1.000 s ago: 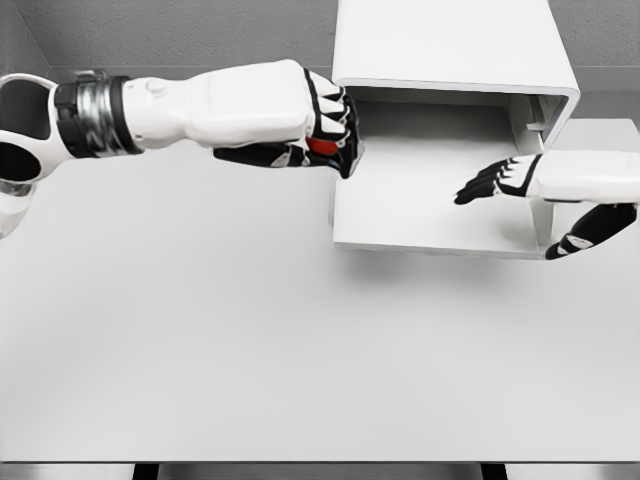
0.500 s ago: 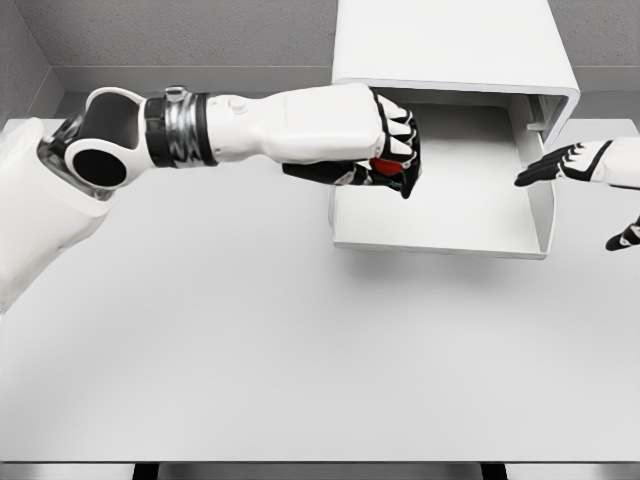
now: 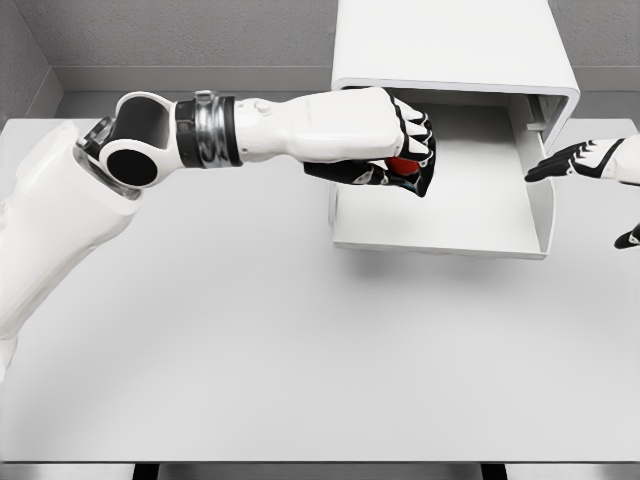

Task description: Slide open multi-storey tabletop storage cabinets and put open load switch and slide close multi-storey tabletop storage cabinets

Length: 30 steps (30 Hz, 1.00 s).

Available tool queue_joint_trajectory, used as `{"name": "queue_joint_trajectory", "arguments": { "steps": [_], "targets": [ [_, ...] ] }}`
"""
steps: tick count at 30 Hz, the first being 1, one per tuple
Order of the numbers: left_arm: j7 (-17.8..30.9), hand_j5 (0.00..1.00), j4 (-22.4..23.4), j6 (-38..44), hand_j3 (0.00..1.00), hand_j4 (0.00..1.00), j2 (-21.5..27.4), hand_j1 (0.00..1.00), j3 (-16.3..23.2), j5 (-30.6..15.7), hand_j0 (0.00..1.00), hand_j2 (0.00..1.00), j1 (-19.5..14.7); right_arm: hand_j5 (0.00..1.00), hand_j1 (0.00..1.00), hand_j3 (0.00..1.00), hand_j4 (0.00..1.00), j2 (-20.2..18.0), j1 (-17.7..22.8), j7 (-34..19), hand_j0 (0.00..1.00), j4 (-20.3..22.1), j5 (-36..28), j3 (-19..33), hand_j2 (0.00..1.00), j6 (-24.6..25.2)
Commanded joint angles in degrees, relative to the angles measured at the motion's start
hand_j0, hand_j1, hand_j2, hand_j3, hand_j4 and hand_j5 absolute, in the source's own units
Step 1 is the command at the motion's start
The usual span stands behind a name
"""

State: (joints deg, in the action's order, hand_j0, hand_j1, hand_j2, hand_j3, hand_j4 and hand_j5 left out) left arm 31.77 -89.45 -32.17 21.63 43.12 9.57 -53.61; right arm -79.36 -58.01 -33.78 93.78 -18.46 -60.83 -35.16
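Although the left hand (image 3: 395,140) hides most of it, a small red piece of the load switch (image 3: 402,165) shows between the curled black-and-white fingers, which are wrapped tight around it; its shape cannot be made out. The hand hangs over the pulled-out drawer (image 3: 440,235) of the storage cabinet (image 3: 450,45), a smooth, matte white box at 1 o'clock on the plain pale table (image 3: 300,360), its top cut off by the frame. The drawer is a shallow flat tray with thin walls. At 3 o'clock the right hand (image 3: 590,160), partly cut off by the edge, floats just beside the drawer's right wall, fingers stretched out loosely and holding nothing.
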Motion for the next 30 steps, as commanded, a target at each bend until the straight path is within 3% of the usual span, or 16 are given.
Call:
{"name": "queue_joint_trajectory", "arguments": {
  "steps": [1, 6, 12, 23, 30],
  "targets": [
    [-0.04, 0.43, 0.15, 0.18, 0.43, 0.43, -0.01, 0.43, -0.05, -0.34, 0.43, 0.43, 0.0, 1.0, 1.0, 1.0, 1.0, 0.17, 0.0, 0.03, 1.0, -0.09, -0.35, 0.1, 1.0, 0.16],
    [-0.13, 0.43, 1.56, 0.18, 0.43, 0.43, -1.24, 0.43, 1.44, 0.09, 0.43, 0.43, 0.0, 1.0, 1.0, 1.0, 1.0, -0.44, 0.0, 0.03, 1.0, 0.35, 0.7, 4.05, 1.0, 0.16],
    [-0.13, 0.43, 2.26, 0.18, 0.43, 0.43, -1.51, 0.43, 1.53, 0.27, 0.43, 0.43, -0.09, 1.0, 1.0, 1.0, 1.0, 1.14, 0.27, 0.12, 1.0, 0.35, 7.29, 7.74, 1.0, 0.16],
    [-0.3, 0.44, 5.69, 0.09, 0.44, 0.44, -3.7, 0.44, 1.7, 3.7, 0.44, 0.44, 0.09, 1.0, 1.0, 1.0, 1.0, 4.83, 1.06, 0.03, 1.0, 0.26, 12.13, 8.89, 1.0, 0.16],
    [-0.21, 0.52, 6.3, 0.18, 0.52, 0.52, -4.06, 0.52, 1.62, 5.02, 0.52, 0.52, 0.09, 1.0, 1.0, 1.0, 1.0, 5.18, 1.5, 0.03, 1.0, -0.27, 12.13, 8.27, 1.0, 0.16]
  ]
}}
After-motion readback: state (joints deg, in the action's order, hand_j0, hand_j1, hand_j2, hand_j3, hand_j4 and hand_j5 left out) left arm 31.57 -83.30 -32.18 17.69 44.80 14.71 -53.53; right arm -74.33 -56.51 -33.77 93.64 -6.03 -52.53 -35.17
